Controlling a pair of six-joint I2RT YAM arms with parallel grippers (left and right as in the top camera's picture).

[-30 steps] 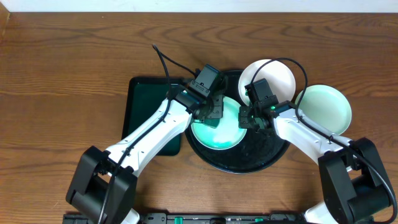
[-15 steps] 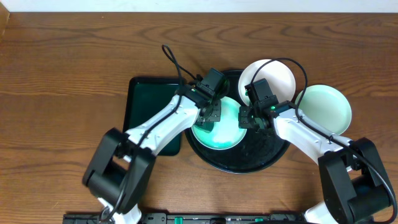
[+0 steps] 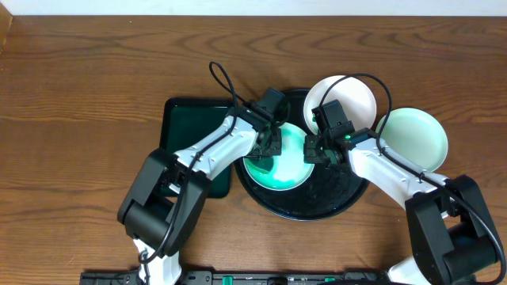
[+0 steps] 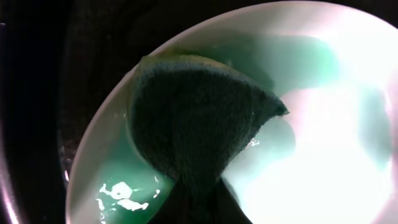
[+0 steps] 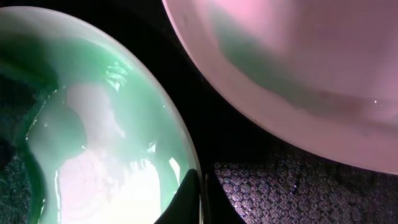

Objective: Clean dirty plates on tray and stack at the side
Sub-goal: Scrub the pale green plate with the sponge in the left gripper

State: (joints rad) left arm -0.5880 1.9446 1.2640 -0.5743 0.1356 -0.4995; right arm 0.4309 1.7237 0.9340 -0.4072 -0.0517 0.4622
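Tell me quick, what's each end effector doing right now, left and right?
Left end effector: closed on the dark green sponge, pressed in the mint plate.
Right end effector: closed on that plate's rim.

Glossy black tray [image 3: 333, 198] carries one wet mint plate [image 3: 291, 165]; white plate [image 3: 352, 93] at its 1 o'clock — second mint plate [image 3: 416, 136] outside, 3 o'clock.

Glossy wet plate [image 4: 323, 155], coarse fibrous sponge [image 4: 193, 124] (table [image 3: 79, 79]: grained wood).

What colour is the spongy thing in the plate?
Dark green. The sponge shows best in the left wrist view, pressed into the mint plate.
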